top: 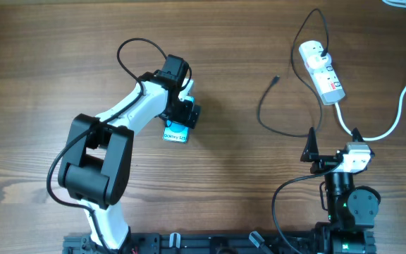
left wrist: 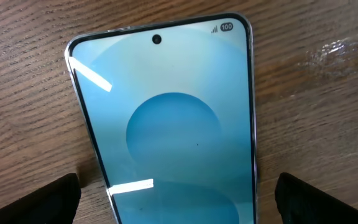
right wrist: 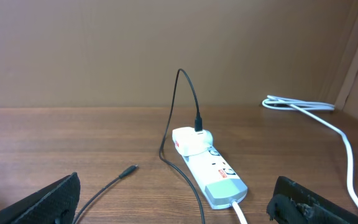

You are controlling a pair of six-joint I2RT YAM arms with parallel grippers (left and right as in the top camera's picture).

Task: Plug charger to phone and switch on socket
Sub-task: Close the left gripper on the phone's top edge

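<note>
The phone (left wrist: 173, 124) lies flat on the wooden table with its teal-blue screen up. In the overhead view only its end with the white text strip (top: 175, 134) shows below my left gripper (top: 185, 115). My left gripper (left wrist: 176, 202) is open, one finger on each side of the phone's long edges, not touching it. The white socket strip (top: 323, 74) lies at the far right, with the charger's white adapter (right wrist: 191, 140) plugged into it. The black cable loops across the table to its free connector tip (top: 277, 79), also in the right wrist view (right wrist: 129, 170). My right gripper (top: 332, 143) is open and empty, short of the strip (right wrist: 213, 174).
The strip's thick white cord (top: 400, 106) curves off to the right edge of the table and shows in the right wrist view (right wrist: 340, 134). The black cable's loop (top: 287, 130) lies just left of my right gripper.
</note>
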